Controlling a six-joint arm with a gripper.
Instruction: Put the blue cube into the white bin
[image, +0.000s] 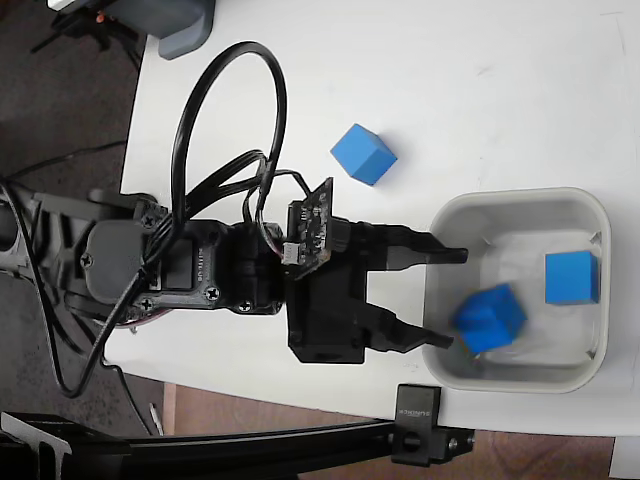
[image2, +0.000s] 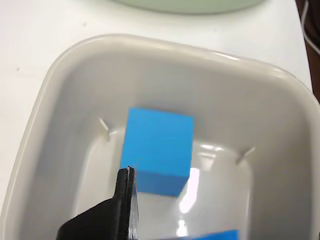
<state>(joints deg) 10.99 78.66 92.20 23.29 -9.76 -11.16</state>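
- Fixed view, left: black arm (image: 200, 265) lies across the white table (image: 500, 90), cable looped above it.
- Centre: one blue cube (image: 363, 154) sits on the table, apart from the bin.
- Gripper (image: 455, 297) fingers spread, tips over the near rim of the white bin (image: 520, 205); nothing pinched.
- Tilted cube (image: 490, 318) just beside lower fingertip, inside bin; contact unclear.
- Right: second binned cube (image: 572, 277) rests flat on the floor.

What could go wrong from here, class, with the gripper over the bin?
1. The open gripper has its lower finger right beside a tilted blue cube; pulling back might drag it along.
2. The fingers cross the white bin at its rim and could nudge it.
3. One cube lies outside on the table.
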